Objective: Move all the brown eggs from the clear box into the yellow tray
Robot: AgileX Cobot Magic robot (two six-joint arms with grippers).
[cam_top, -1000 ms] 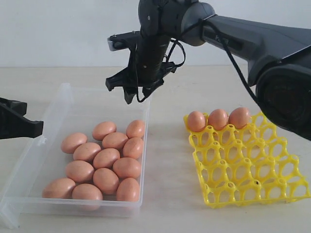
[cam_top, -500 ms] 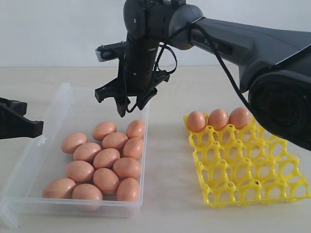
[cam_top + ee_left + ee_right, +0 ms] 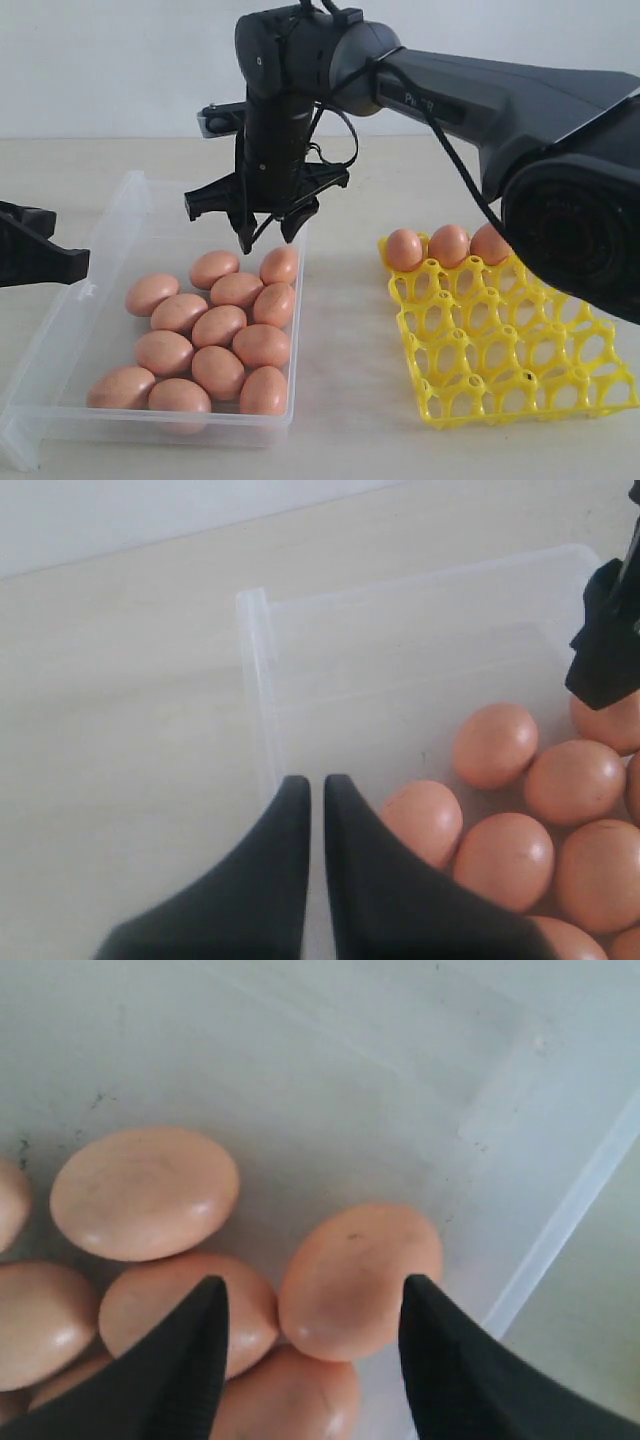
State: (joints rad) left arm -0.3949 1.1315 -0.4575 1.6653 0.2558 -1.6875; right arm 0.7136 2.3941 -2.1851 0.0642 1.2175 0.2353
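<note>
Several brown eggs [image 3: 218,326] lie bunched in the clear box [image 3: 132,190] on the left. Three more eggs [image 3: 449,245] sit in the back row of the yellow tray [image 3: 510,350] on the right. My right gripper [image 3: 268,238] reaches across the middle and hangs open just above the box's far right corner. In the right wrist view its gripper [image 3: 312,1285] straddles one egg [image 3: 365,1260] from above, apart from it. My left gripper [image 3: 40,255] stays at the box's left side. Its gripper [image 3: 316,780] is shut and empty over the box's rim [image 3: 255,680].
The box and tray stand on a pale tabletop [image 3: 345,400] with a bare strip between them. A white wall [image 3: 100,70] runs behind. The right arm's long dark link [image 3: 520,95] crosses above the tray. A right finger [image 3: 605,645] shows in the left wrist view.
My right gripper has moved left and down, from above the box's back edge to just over the far right eggs. The left gripper and all eggs stayed put.
</note>
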